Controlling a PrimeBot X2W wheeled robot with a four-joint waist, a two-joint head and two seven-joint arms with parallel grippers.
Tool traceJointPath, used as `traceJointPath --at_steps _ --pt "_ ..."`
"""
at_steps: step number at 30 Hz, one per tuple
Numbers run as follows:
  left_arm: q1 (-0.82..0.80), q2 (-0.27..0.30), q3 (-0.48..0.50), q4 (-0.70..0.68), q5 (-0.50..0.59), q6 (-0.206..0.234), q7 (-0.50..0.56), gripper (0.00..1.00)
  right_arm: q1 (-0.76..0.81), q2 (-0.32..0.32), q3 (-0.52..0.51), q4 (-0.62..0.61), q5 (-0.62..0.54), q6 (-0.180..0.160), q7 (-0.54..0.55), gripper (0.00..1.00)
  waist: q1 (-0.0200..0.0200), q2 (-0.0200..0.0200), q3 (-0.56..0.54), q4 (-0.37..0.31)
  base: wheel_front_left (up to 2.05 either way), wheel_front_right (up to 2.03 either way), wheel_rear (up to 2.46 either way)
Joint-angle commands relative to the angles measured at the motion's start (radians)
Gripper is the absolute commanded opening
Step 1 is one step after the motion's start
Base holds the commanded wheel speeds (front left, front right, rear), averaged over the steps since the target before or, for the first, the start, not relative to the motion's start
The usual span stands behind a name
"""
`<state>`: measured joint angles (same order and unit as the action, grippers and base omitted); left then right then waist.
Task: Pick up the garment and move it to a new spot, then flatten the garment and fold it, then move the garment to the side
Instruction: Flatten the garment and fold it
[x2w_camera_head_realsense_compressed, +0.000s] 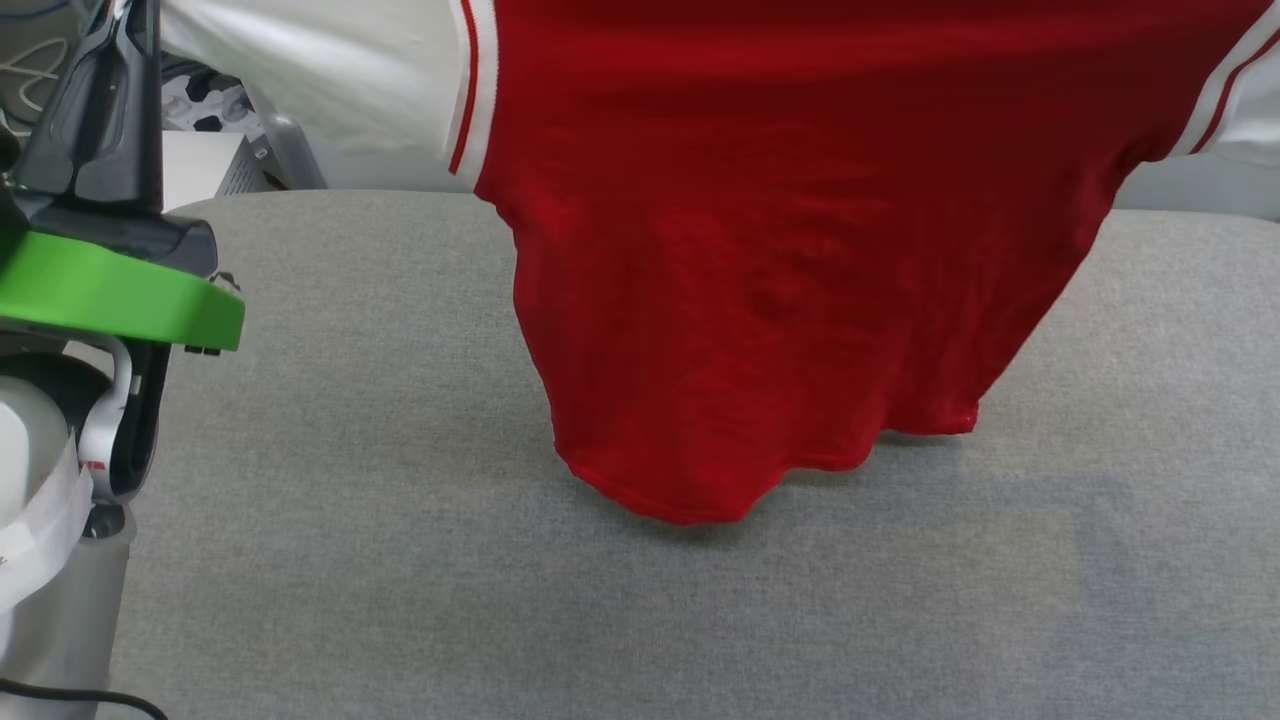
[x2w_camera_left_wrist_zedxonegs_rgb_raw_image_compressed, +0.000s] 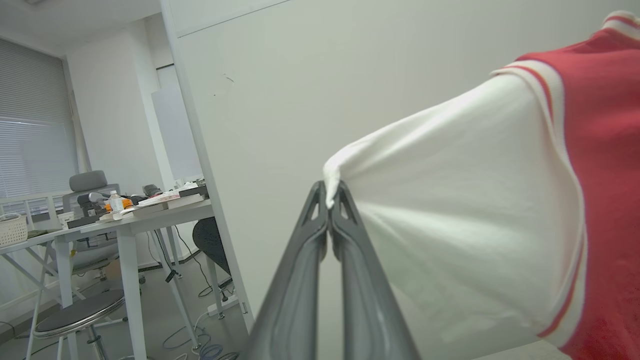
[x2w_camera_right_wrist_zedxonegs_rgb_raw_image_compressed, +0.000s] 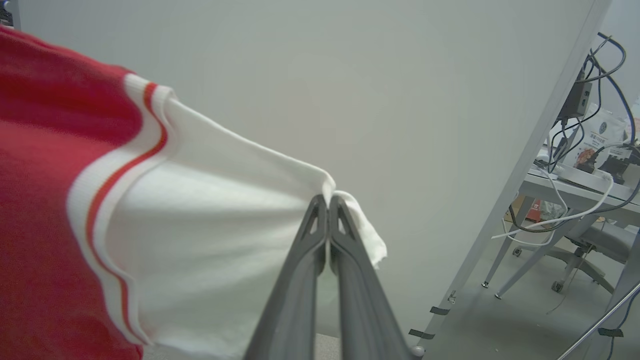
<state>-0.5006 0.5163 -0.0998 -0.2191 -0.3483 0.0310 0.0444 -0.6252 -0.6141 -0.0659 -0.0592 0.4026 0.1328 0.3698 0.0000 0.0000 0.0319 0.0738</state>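
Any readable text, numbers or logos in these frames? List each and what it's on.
None can be read.
Shirt: the red side showing is plain.
Bag, right wrist view: print too small and blurred.
Bottle, left wrist view: label too small.

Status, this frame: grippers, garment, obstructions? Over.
Left gripper shut on white sleeve of red jersey T-shirt. Right gripper shut on the other. Shirt hangs spread, hem low over grey fabric surface. No obstruction seen.
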Motion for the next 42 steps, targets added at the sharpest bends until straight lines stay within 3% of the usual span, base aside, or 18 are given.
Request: traceJointPath --at_steps 1,9,14,23,32,42 --pt "-0.020 0.012 0.003 -0.003 0.008 0.005 -0.001 0.00 -0.020 0.003 -0.011 -0.006 -0.015 -0.002 0.003 0.00 0.0000 0.0000 0.009 -0.002 0.00 0.00 0.00" --pt "-0.088 0.030 0.003 0.000 0.002 -0.004 0.021 0.00 -0.092 -0.001 0.009 -0.018 -0.037 -0.002 0.003 0.00 0.0000 0.0000 0.071 -0.015 0.00 0.00 0.00" --pt "-0.184 0.049 0.002 0.026 0.005 -0.043 -0.030 0.00 -0.184 -0.019 0.026 0.010 -0.045 -0.002 -0.016 0.00 0.0000 0.0000 0.164 -0.022 0.00 0.00 0.00" --pt "-0.486 0.085 -0.032 0.189 -0.002 -0.123 -0.074 0.00 -0.496 0.007 0.059 0.151 -0.095 -0.002 -0.066 0.00 0.0000 0.0000 0.389 -0.036 0.00 0.00 0.00" --pt "-0.874 0.088 -0.122 0.449 -0.009 -0.157 -0.127 0.00 -0.825 0.104 0.073 0.391 -0.187 -0.002 -0.130 0.00 0.0000 0.0000 0.573 -0.056 0.00 0.00 0.00" --pt "-1.206 0.074 -0.201 0.739 0.000 -0.161 -0.263 0.00 -1.114 0.221 0.012 0.625 -0.325 -0.002 -0.317 0.00 0.0000 0.0000 0.702 -0.063 0.00 0.00 0.00"
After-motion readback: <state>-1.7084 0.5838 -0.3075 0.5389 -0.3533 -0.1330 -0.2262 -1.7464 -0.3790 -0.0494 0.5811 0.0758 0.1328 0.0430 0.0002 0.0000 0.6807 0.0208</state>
